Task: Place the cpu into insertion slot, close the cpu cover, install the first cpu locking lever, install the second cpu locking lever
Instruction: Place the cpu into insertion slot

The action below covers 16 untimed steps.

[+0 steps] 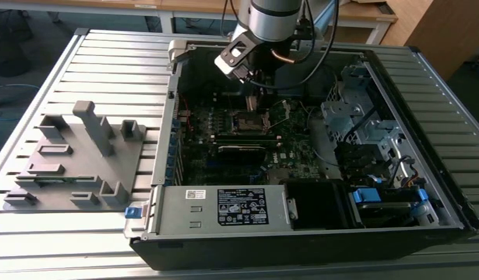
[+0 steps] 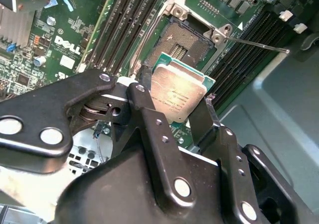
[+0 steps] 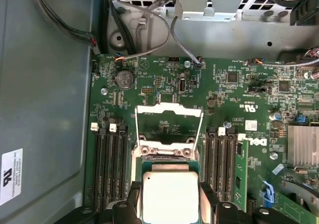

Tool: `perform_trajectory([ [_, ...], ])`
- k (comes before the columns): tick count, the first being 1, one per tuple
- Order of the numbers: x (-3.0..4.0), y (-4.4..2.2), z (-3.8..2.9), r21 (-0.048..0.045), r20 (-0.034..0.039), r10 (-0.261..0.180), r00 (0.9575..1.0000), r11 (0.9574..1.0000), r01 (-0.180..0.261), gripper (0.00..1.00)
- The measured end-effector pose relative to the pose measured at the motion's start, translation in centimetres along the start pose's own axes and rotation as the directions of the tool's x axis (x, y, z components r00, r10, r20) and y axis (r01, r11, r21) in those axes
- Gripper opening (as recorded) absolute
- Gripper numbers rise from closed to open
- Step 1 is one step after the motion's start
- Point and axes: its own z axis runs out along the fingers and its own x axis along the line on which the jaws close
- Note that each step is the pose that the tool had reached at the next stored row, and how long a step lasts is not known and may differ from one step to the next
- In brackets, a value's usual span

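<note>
My gripper [image 2: 175, 100] is shut on the cpu [image 2: 182, 92], a small square chip with a dull silver top, its edges pinched between the two black fingers [image 2: 144, 92]. The chip hangs tilted just above the motherboard, beside the insertion slot [image 2: 187, 42], whose black recess lies uncovered. In the first wrist view the cpu [image 3: 169, 194] sits in the gripper [image 3: 170, 206], and the cpu cover [image 3: 169, 109] stands flipped open beyond it. A thin locking lever [image 2: 259, 44] sticks out unlatched. In the exterior view the gripper [image 1: 251, 104] hovers over the insertion slot [image 1: 250, 121].
The open computer case [image 1: 301, 233] holds the green motherboard [image 3: 234, 99], with black memory slots [image 3: 107, 169] on both sides of the socket and cables [image 3: 149, 20] near the case wall. A grey fixture block [image 1: 76, 157] lies on the slatted table at the exterior view's left.
</note>
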Motion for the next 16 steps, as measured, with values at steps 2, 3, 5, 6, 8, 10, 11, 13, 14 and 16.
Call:
perform_trajectory([
  [2,-0.01,-0.09,0.24,-0.0041,-0.0009,0.0,1.0,1.0,0.0,0.54],
  [3,-0.02,-0.14,0.38,-0.0056,-0.001,0.0,1.0,1.0,0.0,0.54],
  [5,-0.03,-0.25,0.68,-0.0085,-0.0009,0.0,1.0,1.0,0.0,0.54],
  [6,-0.03,-0.34,0.81,-0.0097,-0.0009,0.0,1.0,1.0,0.0,0.54],
  [8,-0.03,-0.39,0.92,-0.0104,-0.0008,0.0,1.0,0.9999,0.0,0.54],
  [10,-0.03,-0.4,0.95,-0.0104,-0.0008,0.0,1.0,0.9999,0.0,0.54],
  [11,-0.03,-0.4,0.96,-0.0105,-0.0008,0.0,1.0,0.9999,0.0,0.54],
  [13,-0.03,-0.4,0.96,-0.0104,-0.0008,0.0,1.0,0.9999,0.0,0.54],
  [14,-0.03,-0.4,0.99,-0.0106,-0.001,0.0,1.0,0.9999,0.0,0.54],
  [16,-0.04,-0.4,1.04,-0.0105,-0.0009,0.0,1.0,0.9999,0.0,0.54],
])
